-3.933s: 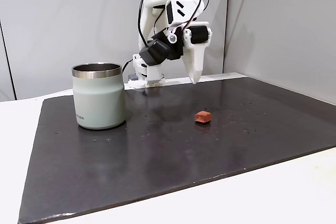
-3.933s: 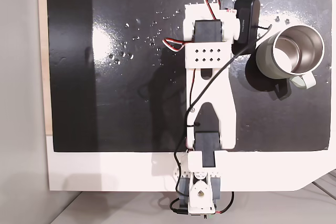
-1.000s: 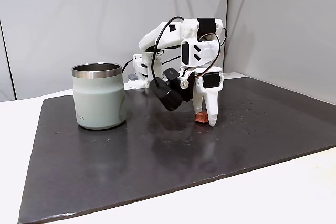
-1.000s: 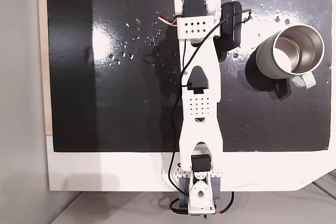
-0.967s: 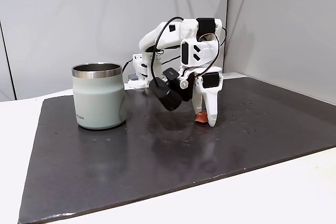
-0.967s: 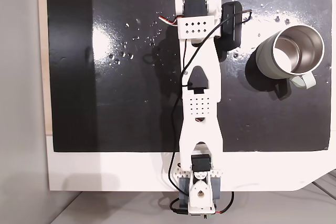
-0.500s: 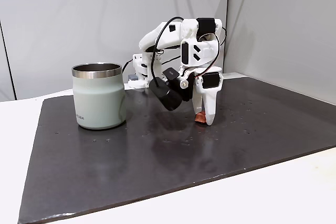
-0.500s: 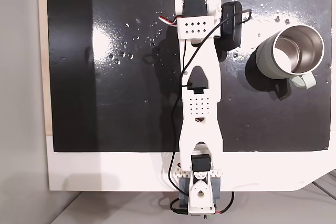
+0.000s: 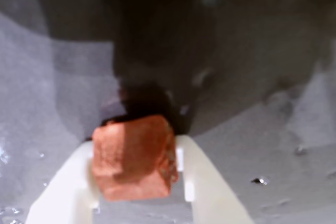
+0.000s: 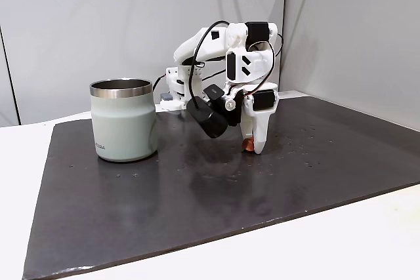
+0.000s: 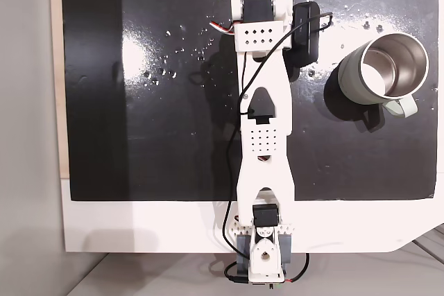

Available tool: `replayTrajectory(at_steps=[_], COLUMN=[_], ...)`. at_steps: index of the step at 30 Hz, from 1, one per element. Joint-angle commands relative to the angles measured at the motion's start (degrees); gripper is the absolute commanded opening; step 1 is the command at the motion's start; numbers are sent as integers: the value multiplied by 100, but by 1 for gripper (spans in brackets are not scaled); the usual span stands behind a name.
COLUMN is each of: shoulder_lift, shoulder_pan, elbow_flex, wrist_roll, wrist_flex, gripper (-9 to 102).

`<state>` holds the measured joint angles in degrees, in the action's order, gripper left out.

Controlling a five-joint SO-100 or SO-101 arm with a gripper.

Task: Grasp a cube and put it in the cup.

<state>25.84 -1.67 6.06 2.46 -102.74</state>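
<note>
In the wrist view the reddish-brown cube sits between my two white fingers, touching both, with my gripper shut on it just over the dark mat. From the side, in a fixed view, my gripper points straight down at the mat, and a sliver of the cube shows at its tips. The sage-green cup with a steel rim stands upright well to the left of it. From above, in a fixed view, the cup is to the right of my wrist, and the arm hides the cube.
A black mat covers most of the white table. Grey wall panels stand behind and to the right. My arm's base sits at the table's near edge in a fixed view from above. Small specks dot the mat.
Over the last second the fingers drew together onto the cube, and the outer finger moved left in the side view. The arm and the cup have not shifted.
</note>
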Motion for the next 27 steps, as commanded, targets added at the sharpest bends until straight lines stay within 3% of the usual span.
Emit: replayTrajectory(at_steps=[1, 27], shoulder_lift=[158, 3472], shoulder_pan=[70, -18], elbow_flex=[-158, 1521], wrist_roll=[-18, 193], wrist_flex=[-70, -62], gripper=[7, 7])
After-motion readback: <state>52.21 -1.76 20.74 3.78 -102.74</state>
